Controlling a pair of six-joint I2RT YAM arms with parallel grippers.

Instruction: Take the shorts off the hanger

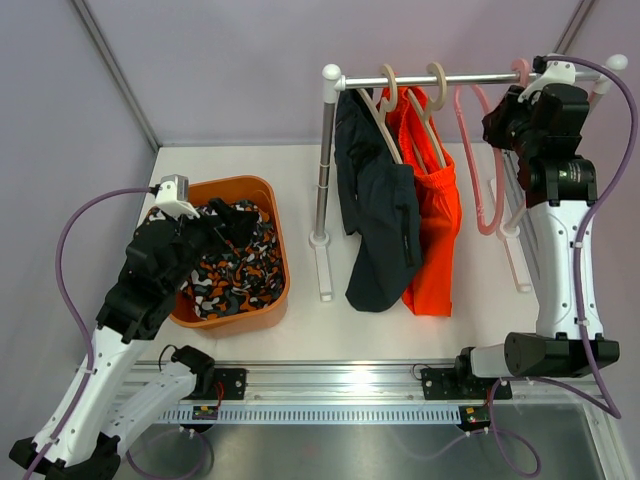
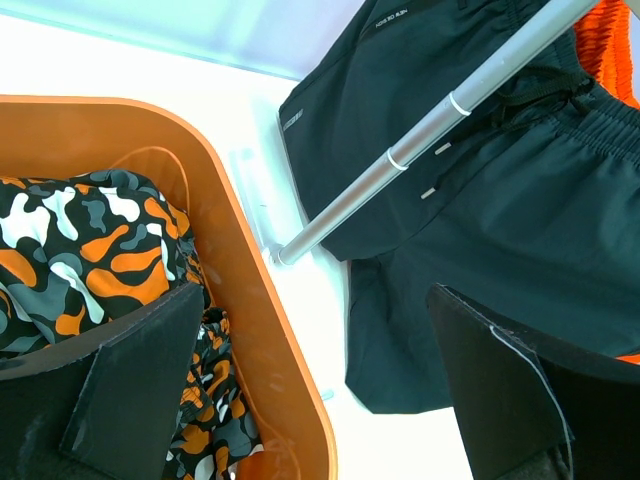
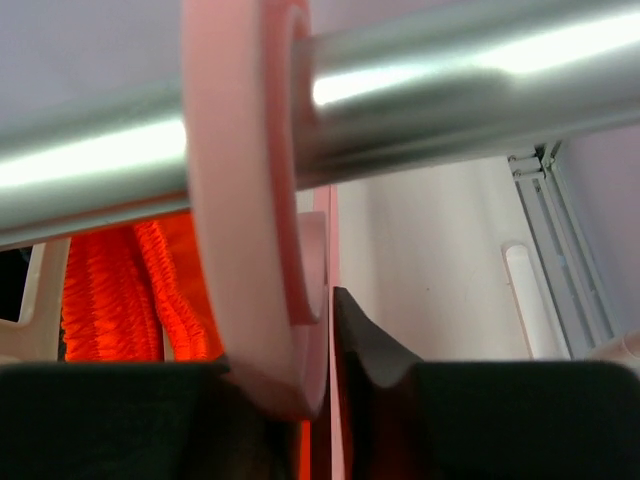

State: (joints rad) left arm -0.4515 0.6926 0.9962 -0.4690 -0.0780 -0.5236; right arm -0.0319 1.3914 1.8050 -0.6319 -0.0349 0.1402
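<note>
Dark navy shorts point(image 1: 375, 220) point(image 2: 480, 200) and bright orange shorts point(image 1: 435, 230) point(image 3: 110, 290) hang on beige hangers point(image 1: 400, 100) from the silver rail point(image 1: 450, 78) point(image 3: 450, 80). Camouflage shorts point(image 1: 235, 270) point(image 2: 90, 250) lie in the orange bin point(image 1: 280, 250) point(image 2: 240, 260). My left gripper point(image 1: 215, 225) point(image 2: 315, 300) hovers open over the bin's right rim, holding nothing. A bare pink hanger point(image 1: 487, 150) hangs at the rail's right end. My right gripper point(image 1: 510, 115) point(image 3: 300, 370) is up there, its jaws closed against the pink hook point(image 3: 240, 200).
The rack's upright post point(image 1: 322, 160) point(image 2: 420, 150) stands between the bin and the hanging shorts, on white feet point(image 1: 324, 270). Grey walls close in the white table at the back and sides. A metal track point(image 1: 340, 385) runs along the near edge.
</note>
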